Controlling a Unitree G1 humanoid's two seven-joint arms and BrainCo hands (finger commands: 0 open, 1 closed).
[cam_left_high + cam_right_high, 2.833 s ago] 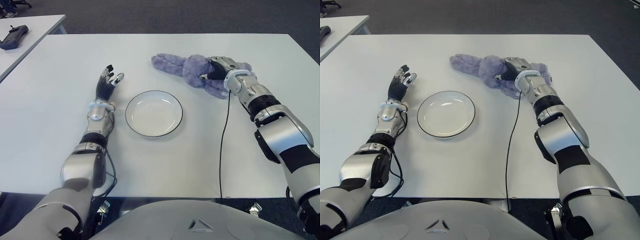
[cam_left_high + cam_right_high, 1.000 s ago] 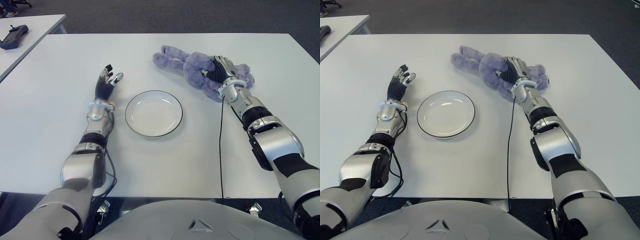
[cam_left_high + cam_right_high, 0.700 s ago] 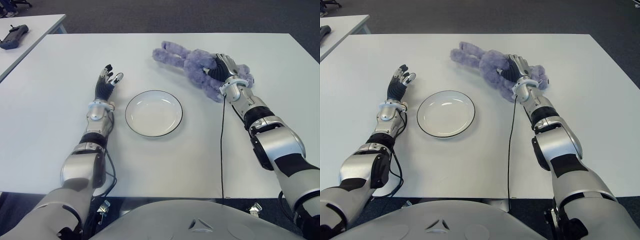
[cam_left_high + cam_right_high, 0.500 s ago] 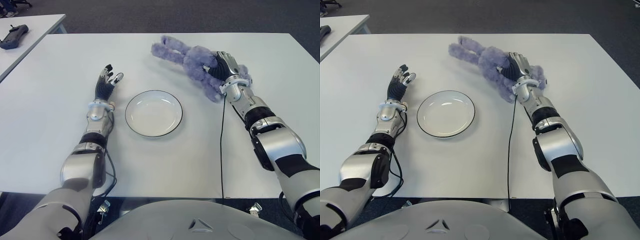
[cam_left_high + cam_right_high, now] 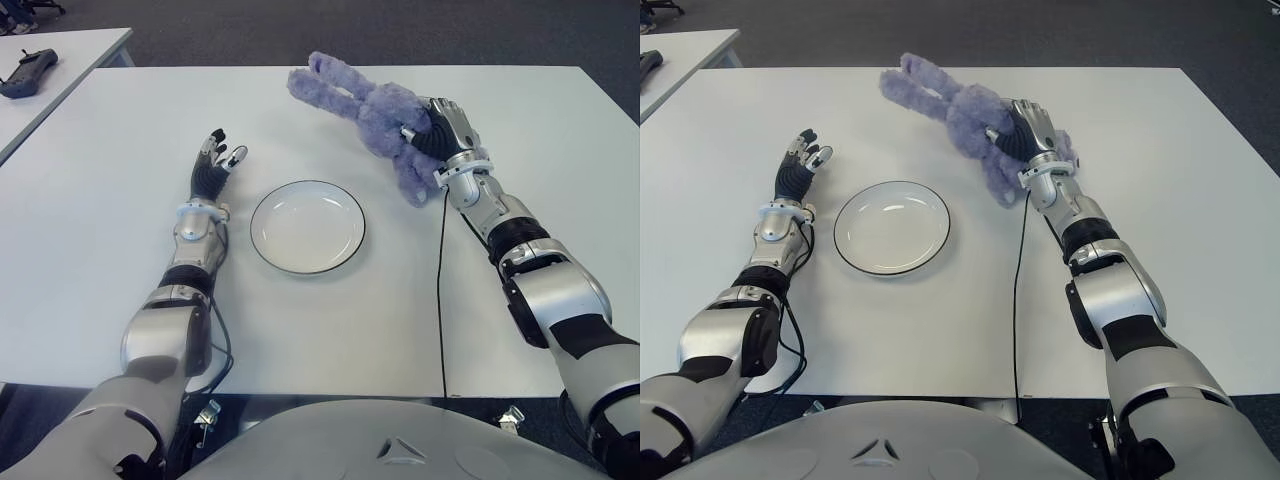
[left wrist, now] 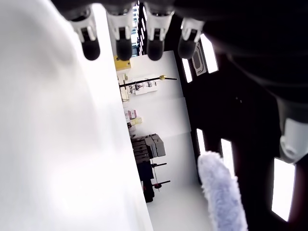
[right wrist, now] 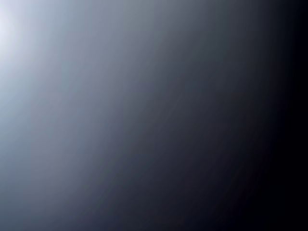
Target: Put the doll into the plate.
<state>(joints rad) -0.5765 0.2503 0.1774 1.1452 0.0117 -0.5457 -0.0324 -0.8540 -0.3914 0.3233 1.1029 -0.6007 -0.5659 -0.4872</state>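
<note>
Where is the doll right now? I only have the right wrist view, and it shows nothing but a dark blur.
Observer: The purple plush doll is gripped by the right robot hand, on the far side of the white table.
Operator: Is it in the plate?
Observer: No. The plate is empty, nearer the robot and to the doll's left.
Operator: And the other hand?
Observer: The left robot hand shows left of the plate, fingers spread, holding nothing.

Doll's (image 5: 385,115) middle hidden under the right robot hand (image 5: 445,130); right wrist view wholly featureless.
</note>
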